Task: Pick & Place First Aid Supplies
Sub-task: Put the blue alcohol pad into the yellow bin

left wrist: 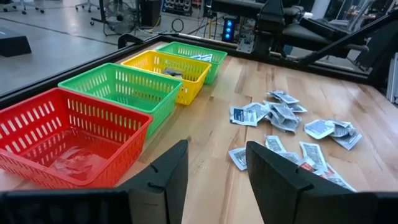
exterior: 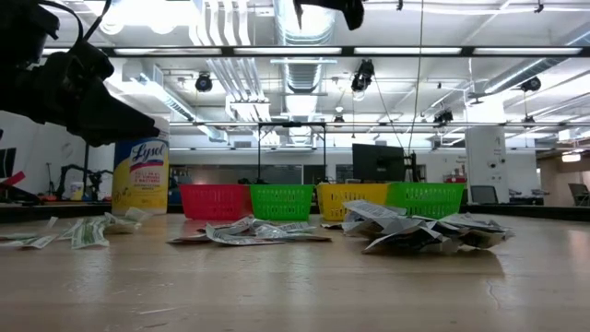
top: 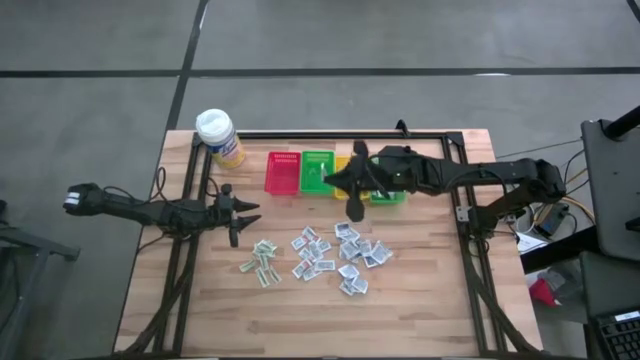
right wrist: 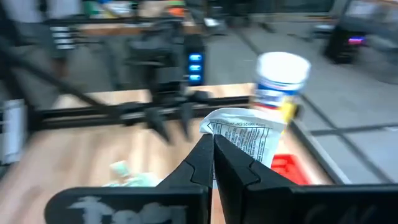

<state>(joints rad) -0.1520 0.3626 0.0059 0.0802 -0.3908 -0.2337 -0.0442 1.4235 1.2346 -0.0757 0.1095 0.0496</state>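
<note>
First aid packet (right wrist: 239, 134) pinched in closed right tool (right wrist: 212, 155) above the baskets (top: 318, 172) at worktop's (top: 420, 310) far edge; left tool (top: 240, 215) open, empty.

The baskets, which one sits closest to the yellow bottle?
The red basket. It is the end one of the row, right beside the yellow bottle; the green and yellow baskets stand farther along.

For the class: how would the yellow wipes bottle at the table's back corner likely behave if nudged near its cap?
The yellow bottle stands tall and upright on a narrow base, so a high push would probably tip it. Being round, it might then roll across the table. Its weight cannot be judged, since the contents are hidden.
</note>
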